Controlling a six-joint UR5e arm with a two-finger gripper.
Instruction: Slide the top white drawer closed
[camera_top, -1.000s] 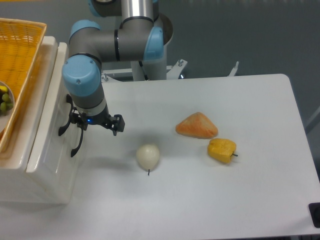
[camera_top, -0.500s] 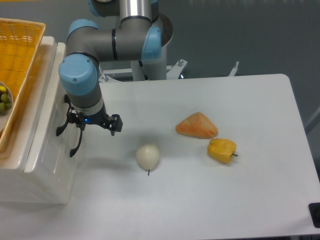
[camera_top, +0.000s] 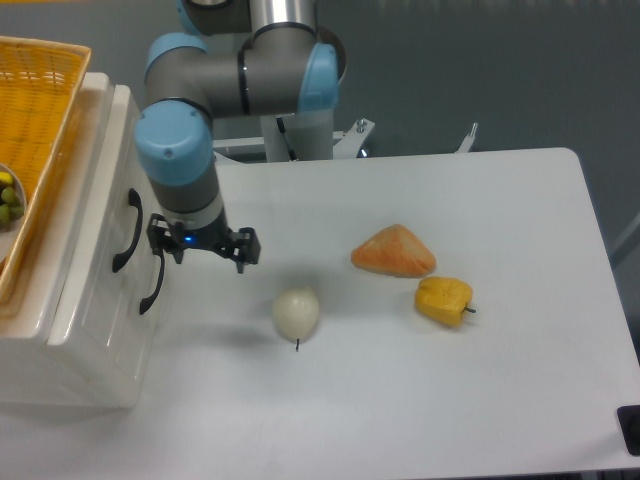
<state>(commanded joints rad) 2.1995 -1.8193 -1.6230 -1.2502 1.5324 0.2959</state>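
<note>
Upper left of the frame: yellow wicker basket (camera_top: 35, 110) sitting on top of the white cabinet (camera_top: 70, 330), with a few small green and yellow pieces (camera_top: 9, 197) showing at its left edge, cut off by the frame. Below it, along the left side, the top white drawer (camera_top: 108, 180) with its curved black handle (camera_top: 126, 232), front about flush with the lower drawer (camera_top: 120, 320) and its own black handle (camera_top: 152, 283); no gap showing into either.

Fingers (camera_top: 202, 246) just right of the top handle, hanging over the counter (camera_top: 400, 400), seen from above below the blue wrist joint; spread wide open. Nothing gripped; no clear contact with handle or drawer front.

Against half a second ago: wrist and fingers shifted right, away from the cabinet, with the top handle now fully exposed instead of partly covered. Drawer front unchanged in place.

Centre of the counter: pale round onion-like item (camera_top: 296, 312); to its right an orange wedge (camera_top: 394, 251) and, just beside that, a yellow pepper-like piece (camera_top: 444, 300), all unmoved.
</note>
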